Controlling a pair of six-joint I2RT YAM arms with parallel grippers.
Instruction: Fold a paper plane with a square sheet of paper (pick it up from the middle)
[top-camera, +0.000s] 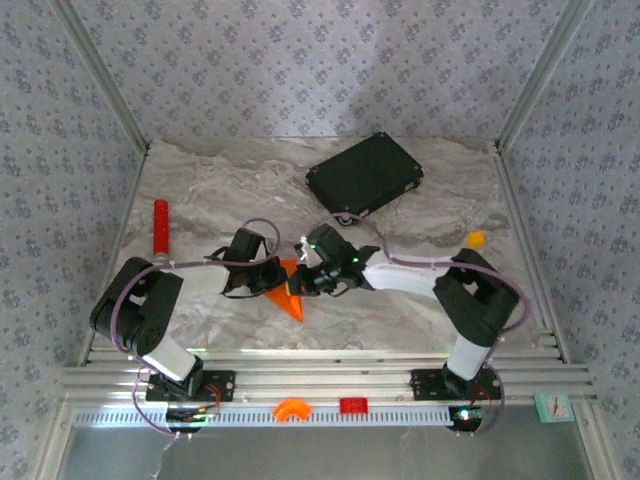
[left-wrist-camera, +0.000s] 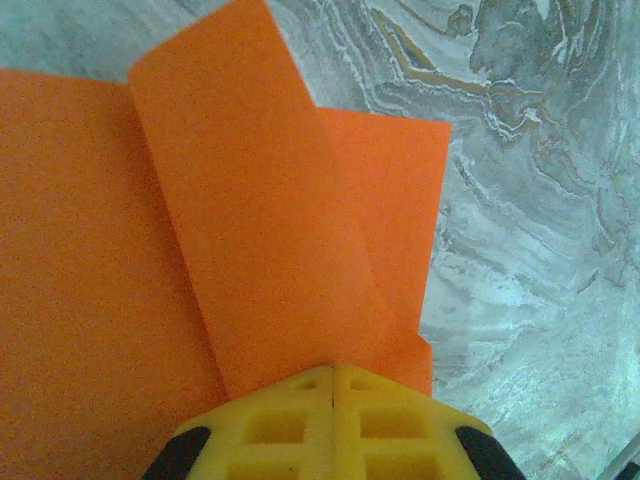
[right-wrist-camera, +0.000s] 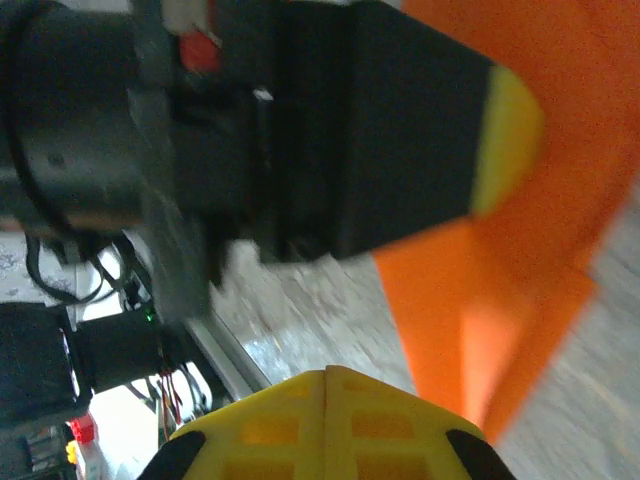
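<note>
A: Hard to make out from overhead?

B: Most of the paper plane (top-camera: 291, 298). Tucked under both wrists at the near middle of the table (top-camera: 200, 190), with a pointed orange tip poking toward the near edge.

A: And the left gripper (top-camera: 268, 277)?

B: Fingertips buried under the black wrist body from above. Clearer from the left wrist: left gripper (left-wrist-camera: 332, 385) pressed together, cut off by the bottom edge, pinching the foot of a raised flap of the paper plane (left-wrist-camera: 250, 220). Flat orange layers spread left and right behind that flap.

A: Right gripper (top-camera: 306, 277)?

B: Closed tight too, seen as right gripper (right-wrist-camera: 327, 390) from its own wrist, with a thin seam between yellow pads. Blurred, though. Paper plane (right-wrist-camera: 480, 320) just beside to the right, pointed end dropping close to the fingertips. Touching or merely near, impossible to tell. Left gripper (right-wrist-camera: 500, 130) smeared across the top, yellow tip over the orange.

A: Elsewhere?

B: Black case (top-camera: 365, 175) toward the far right corner, red cylinder (top-camera: 160, 227) by the left edge, small yellow lump (top-camera: 477, 239) by the right edge. All well apart from the paper plane.
</note>
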